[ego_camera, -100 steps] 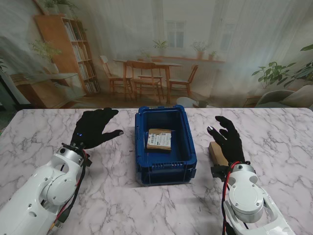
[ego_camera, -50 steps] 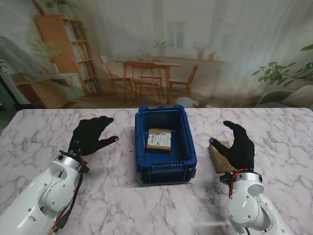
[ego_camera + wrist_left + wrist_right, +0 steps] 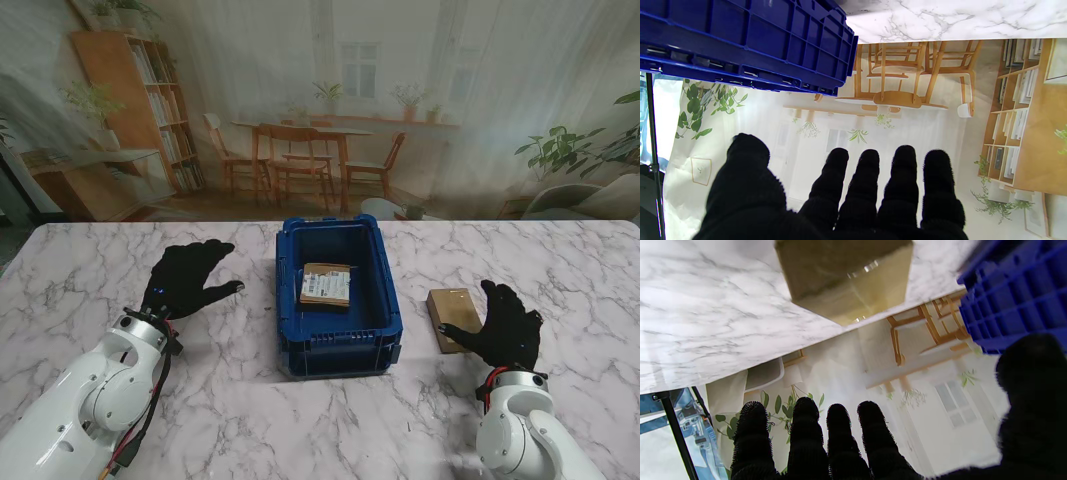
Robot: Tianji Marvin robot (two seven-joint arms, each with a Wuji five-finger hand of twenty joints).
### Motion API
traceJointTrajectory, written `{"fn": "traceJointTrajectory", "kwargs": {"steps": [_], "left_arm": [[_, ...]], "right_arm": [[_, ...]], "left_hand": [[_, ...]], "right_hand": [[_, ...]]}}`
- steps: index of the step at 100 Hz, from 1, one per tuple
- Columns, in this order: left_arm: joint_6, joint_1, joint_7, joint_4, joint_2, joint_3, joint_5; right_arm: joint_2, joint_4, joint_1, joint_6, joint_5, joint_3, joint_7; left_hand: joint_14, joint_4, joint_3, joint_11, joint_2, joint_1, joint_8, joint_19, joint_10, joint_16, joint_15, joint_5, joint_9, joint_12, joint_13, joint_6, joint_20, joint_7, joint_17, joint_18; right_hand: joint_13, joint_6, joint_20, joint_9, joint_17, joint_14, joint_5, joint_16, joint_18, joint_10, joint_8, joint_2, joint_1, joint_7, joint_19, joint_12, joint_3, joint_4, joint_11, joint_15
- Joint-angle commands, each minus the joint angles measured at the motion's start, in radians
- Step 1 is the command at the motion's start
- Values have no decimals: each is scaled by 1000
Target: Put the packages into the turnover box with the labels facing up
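You saw the right hand (image 3: 505, 335), fingers spread and empty, partly hiding a plain brown package (image 3: 452, 316). The left hand (image 3: 188, 277) was likewise spread. The labelled package (image 3: 327, 284) lay in the turnover box (image 3: 338, 345); print unreadable.

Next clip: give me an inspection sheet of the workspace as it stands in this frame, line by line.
Surface: white marble-pattern table, level.
Job's things: blue turnover box at table centre, one package inside with its printed label up; a second brown package lies flat on the table right of the box, no label visible on top.
Clutter: nothing seen.
Hands: left hand open, left of the box, holding nothing; right hand open, beside the brown package, thumb over its near edge, contact unclear.
Cables: red and black wires at the left wrist and right wrist.
Surroundings: printed backdrop of a furnished room.
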Motion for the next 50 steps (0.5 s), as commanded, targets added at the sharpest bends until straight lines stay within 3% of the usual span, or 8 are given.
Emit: {"fn": "traceJointTrajectory", "kwargs": {"steps": [1, 18, 32, 35, 46, 48, 50], "left_arm": [[-5, -1, -16, 2, 2, 4, 4], [0, -2, -23, 5, 3, 6, 6], [2, -3, -32, 4, 4, 10, 10], [2, -3, -33, 4, 5, 11, 10], [4, -5, -36, 4, 4, 14, 7], [4, -5, -37, 4, 4, 15, 7], [4, -5, -37, 4, 4, 15, 7]], "right_arm": [[7, 20, 6, 23, 3, -15, 19], [2, 82, 55, 78, 1, -60, -2], [-2, 117, 87, 122, 14, -89, -4], [-3, 122, 93, 134, 16, -95, -2], [-5, 142, 114, 158, 28, -113, 6], [-5, 145, 118, 163, 29, -116, 8], [-6, 149, 122, 167, 31, -119, 9]], "left_hand": [[-2, 22, 2, 9, 43, 19, 8, -13, -9, 6, -2, 2, 12, 8, 11, -8, 16, -7, -15, 27], [0, 23, 4, 9, 43, 24, 9, -14, -8, 6, -2, 7, 12, 8, 11, -4, 17, -5, -15, 26], [-1, 22, 3, 9, 43, 22, 9, -15, -8, 6, -2, 9, 12, 8, 10, -6, 18, -4, -15, 26], [-1, 22, 3, 9, 42, 23, 9, -15, -8, 6, -2, 9, 12, 8, 10, -5, 18, -4, -15, 27], [-2, 22, 3, 8, 43, 22, 9, -15, -8, 6, -2, 9, 11, 8, 10, -6, 19, -4, -15, 26], [-2, 22, 3, 8, 43, 22, 9, -15, -9, 6, -2, 10, 11, 8, 9, -6, 19, -4, -15, 26], [-1, 22, 3, 8, 43, 23, 9, -16, -8, 6, -3, 9, 11, 8, 8, -5, 19, -4, -16, 26]], "right_hand": [[16, -33, -11, -36, 6, 27, -41, -10, -23, 14, 21, -39, -32, -24, -8, 15, 8, -7, 19, -18], [24, 82, -42, -37, 14, 14, 0, -17, -31, 43, 28, -38, -56, -99, 20, 54, 19, -12, 58, -12], [40, 113, -64, -37, 23, 5, 50, -19, -38, 68, 32, -39, -80, -149, 44, 63, 30, -16, 87, 2], [43, 114, -121, -38, 22, 8, 78, -20, -23, 72, 87, -42, -82, -217, 99, 60, 42, -19, 100, 11], [60, 112, -139, -39, 56, 35, 93, -11, 13, 76, 122, -43, -72, -218, 142, 71, 40, -17, 122, 33], [62, 113, -209, -40, 51, 42, 94, -13, 18, 78, 175, -41, -66, -234, 196, 75, 31, -14, 127, 41], [63, 114, -226, -40, 53, 49, 94, -13, 21, 80, 189, -41, -63, -239, 213, 76, 29, -13, 128, 45]]}}
